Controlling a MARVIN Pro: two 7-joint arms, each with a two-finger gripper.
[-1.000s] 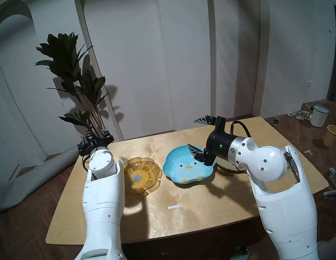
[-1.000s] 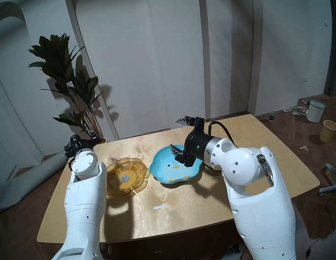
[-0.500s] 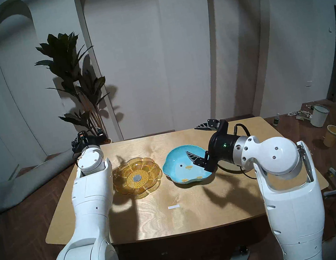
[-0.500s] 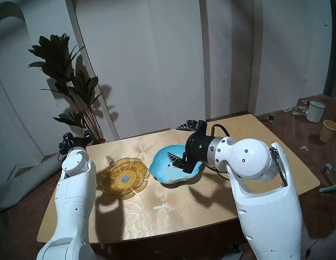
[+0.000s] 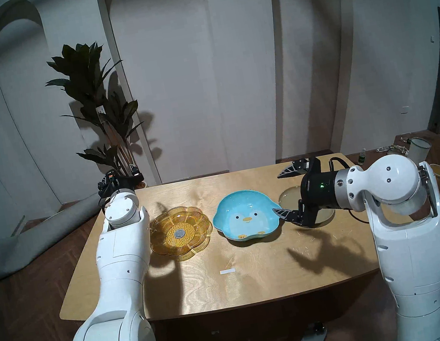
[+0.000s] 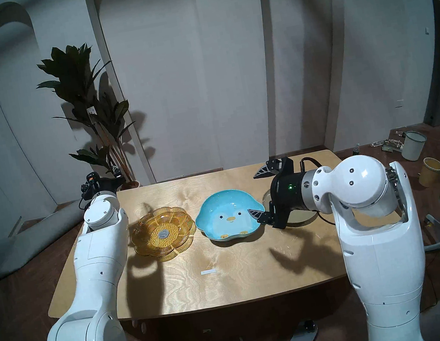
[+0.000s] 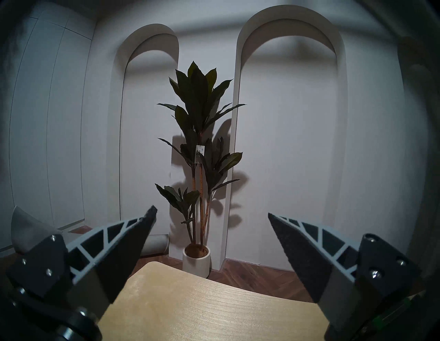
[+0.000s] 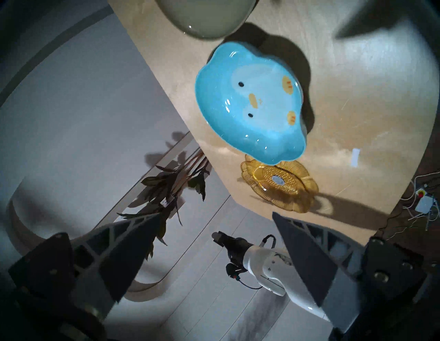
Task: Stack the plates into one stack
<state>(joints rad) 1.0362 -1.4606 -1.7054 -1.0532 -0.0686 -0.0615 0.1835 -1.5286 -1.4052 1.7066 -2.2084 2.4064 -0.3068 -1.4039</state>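
- Three plates lie in a row across the worktop (image 5: 260, 272), none stacked yet: an amber ribbed flower-shaped glass plate (image 5: 180, 232) on the robot's left, a sky-blue penguin plate (image 5: 245, 214) in the middle, and a plain olive-beige round plate (image 5: 291, 197) on the right, partly hidden behind the right wrist.
- The right gripper (image 5: 285, 190) hangs above the gap between the penguin plate and the olive-beige plate, its fingers wide apart and holding nothing. One finger (image 5: 289, 171) points toward the far edge of the worktop; the other (image 5: 282, 211) sits just above the penguin plate's right rim.
- The relation that counts: the olive-beige plate lies directly under and behind this wrist, while the penguin plate lies ahead of the fingertips, toward the robot's left. In the right wrist view the penguin plate (image 8: 250, 104) fills the centre, the olive-beige rim (image 8: 204, 16) is at the top edge, and the amber plate (image 8: 279, 184) lies beyond.
- The right arm is plainly nearer to both of those plates; judging by its pose, a rim grasp on one of them comes next.
- The left gripper (image 7: 212, 221) is raised at the far left corner of the worktop, fingers spread and empty, facing the potted plant (image 7: 202, 147); the amber plate lies beside its forearm, nearer the robot.
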